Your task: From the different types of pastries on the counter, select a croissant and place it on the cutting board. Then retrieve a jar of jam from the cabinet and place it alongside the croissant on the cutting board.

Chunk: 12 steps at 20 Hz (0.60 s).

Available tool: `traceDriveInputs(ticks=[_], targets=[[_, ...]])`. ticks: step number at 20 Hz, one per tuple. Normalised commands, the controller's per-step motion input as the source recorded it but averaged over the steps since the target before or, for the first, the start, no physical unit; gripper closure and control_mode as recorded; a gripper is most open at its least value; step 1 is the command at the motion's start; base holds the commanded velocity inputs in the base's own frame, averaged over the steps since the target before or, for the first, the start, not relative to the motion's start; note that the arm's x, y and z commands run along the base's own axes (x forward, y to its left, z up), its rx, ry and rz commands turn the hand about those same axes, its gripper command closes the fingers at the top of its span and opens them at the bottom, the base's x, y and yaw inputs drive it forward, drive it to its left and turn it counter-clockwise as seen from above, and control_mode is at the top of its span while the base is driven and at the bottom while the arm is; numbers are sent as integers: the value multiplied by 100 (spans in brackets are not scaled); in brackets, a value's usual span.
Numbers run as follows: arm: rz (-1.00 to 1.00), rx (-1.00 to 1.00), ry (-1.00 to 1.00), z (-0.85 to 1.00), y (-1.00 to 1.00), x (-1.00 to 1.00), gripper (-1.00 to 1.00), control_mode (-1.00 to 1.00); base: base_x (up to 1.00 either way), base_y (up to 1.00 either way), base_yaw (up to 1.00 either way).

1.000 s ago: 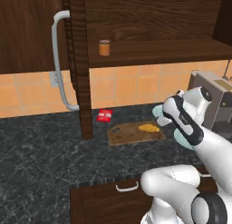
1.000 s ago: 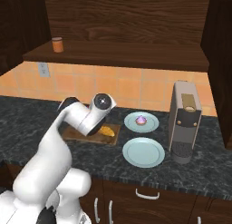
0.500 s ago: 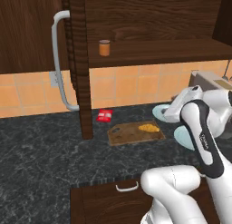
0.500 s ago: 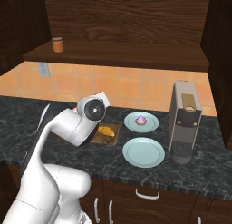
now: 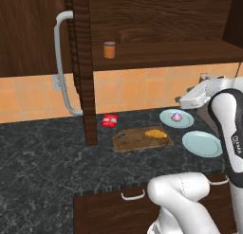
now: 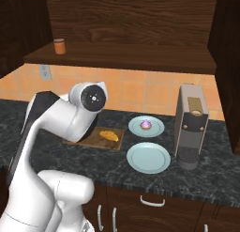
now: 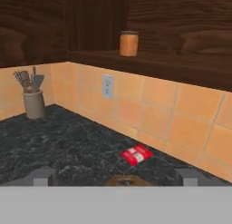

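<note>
The golden croissant (image 5: 155,133) (image 6: 108,135) lies on the brown cutting board (image 5: 135,141) (image 6: 116,143) on the black counter (image 5: 47,166). The cabinet door (image 5: 28,34) stands swung open. On its shelf sits the jar of jam (image 5: 109,49) (image 6: 59,46) (image 7: 128,43), orange-brown with a dull lid. My gripper (image 7: 115,178) is open and empty, its fingertips (image 7: 41,176) wide apart, and it faces the backsplash below the jar. In the left base view my hand (image 5: 195,97) hangs above the plates, right of the board. The pink-topped pastry (image 5: 176,116) (image 6: 146,125) rests on a pale-blue plate.
A red packet (image 5: 110,120) (image 7: 136,154) lies by the backsplash near the board. An empty blue plate (image 5: 201,143) (image 6: 148,157) and a coffee machine (image 6: 192,125) stand to the right. A utensil holder (image 7: 33,99) stands farther along the counter. The door's curved handle (image 5: 61,62) sticks out.
The arm has risen from just over the board and swung up to the right. The croissant stays on the board. The jaws stay open.
</note>
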Motion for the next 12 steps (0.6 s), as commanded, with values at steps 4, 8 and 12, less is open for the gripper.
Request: traceDriveInputs(ticks=[4,8,12], targets=[[0,10,8,94,10,-26,-100,-100,0,0,0],[0,3,7,84,24,-7,-100,-100,0,0,0],[0,0,2,77,39,-2,-100,-100,0,0,0]])
